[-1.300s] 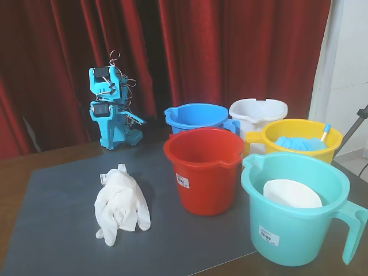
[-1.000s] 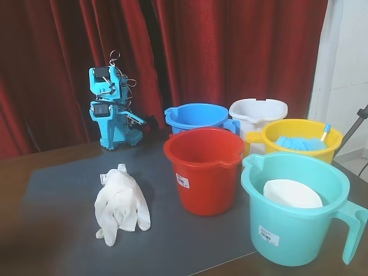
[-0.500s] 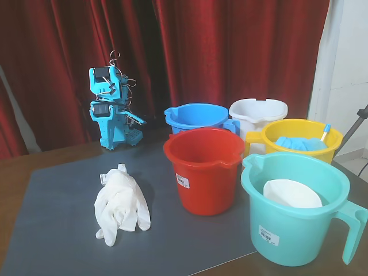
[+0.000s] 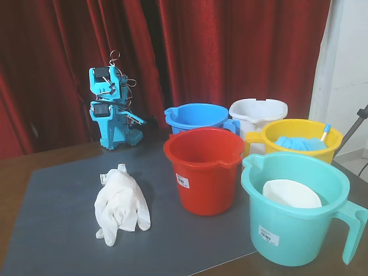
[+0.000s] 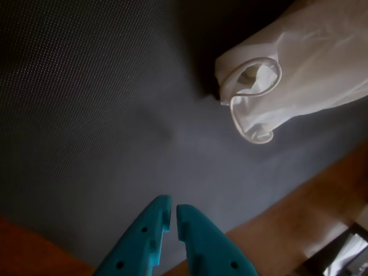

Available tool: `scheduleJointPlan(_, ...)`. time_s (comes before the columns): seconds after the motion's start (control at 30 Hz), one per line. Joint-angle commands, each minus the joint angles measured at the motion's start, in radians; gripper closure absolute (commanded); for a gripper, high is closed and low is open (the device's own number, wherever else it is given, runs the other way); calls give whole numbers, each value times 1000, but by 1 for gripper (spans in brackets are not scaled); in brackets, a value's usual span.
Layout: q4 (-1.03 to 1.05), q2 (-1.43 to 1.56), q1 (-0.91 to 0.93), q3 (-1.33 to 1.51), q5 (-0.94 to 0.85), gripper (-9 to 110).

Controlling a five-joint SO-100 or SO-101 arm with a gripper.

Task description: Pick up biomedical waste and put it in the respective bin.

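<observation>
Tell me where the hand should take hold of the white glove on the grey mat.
Probably the white glove at its bunched middle, coming straight down from above: it lies flat and crumpled on the grey mat, so folds there give the hand something to pinch. The rolled cuff nearest the arm is an alternative.
</observation>
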Motion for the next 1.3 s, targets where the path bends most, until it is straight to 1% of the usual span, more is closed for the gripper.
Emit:
scheduleJointPlan(0.0, -3, -5, 2, -18, 3, 102)
scheduleJointPlan(0.97, -8, -5, 12, -25, -2, 102)
scheduleJointPlan(1.0, -49, -3, 12, -34, -6, 101)
scheduleJointPlan(1.1, -267, -6, 12, -43, 6, 100)
scheduleJointPlan(1.13, -337, -12, 8, -40, 21, 97)
scheduleJointPlan(1.17, -443, -26, 3, -35, 107, 89)
scheduleJointPlan(1.27, -531, -84, 3, -46, 169, 78)
